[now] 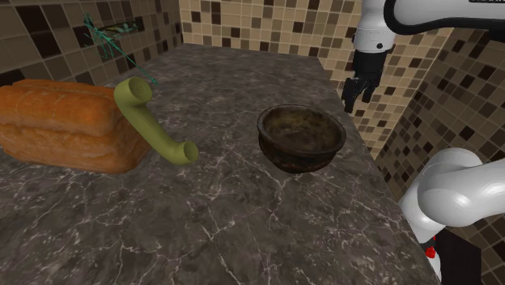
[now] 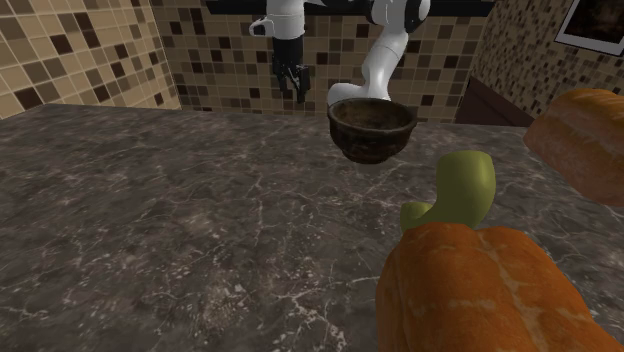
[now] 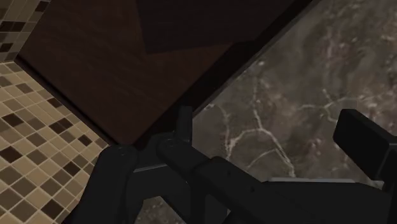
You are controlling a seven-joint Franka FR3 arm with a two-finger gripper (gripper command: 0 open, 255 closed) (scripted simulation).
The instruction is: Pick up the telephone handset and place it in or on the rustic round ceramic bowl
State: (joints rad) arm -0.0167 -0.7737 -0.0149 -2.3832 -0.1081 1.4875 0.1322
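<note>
An olive-green telephone handset (image 1: 150, 125) lies on the dark marble counter (image 1: 227, 219), its upper end leaning against an orange loaf (image 1: 65, 125). In the second exterior view the handset (image 2: 462, 190) pokes up behind a loaf. The dark brown round bowl (image 1: 301, 138) (image 2: 371, 128) stands upright and empty, well apart from the handset. My black gripper (image 1: 357, 99) (image 2: 294, 85) hangs open and empty in the air above the counter's edge, beyond the bowl at the shoulder view's right. In the wrist view the gripper (image 3: 273, 127) has its fingers apart over the counter's rim.
Orange bread loaves (image 2: 480, 290) (image 2: 585, 130) lie by the handset. A thin green wiry object (image 1: 109, 36) stands behind the loaf. Brown mosaic tile walls (image 1: 259, 28) close the counter's far side. Past the counter's edge lies a dark brown surface (image 3: 114, 63).
</note>
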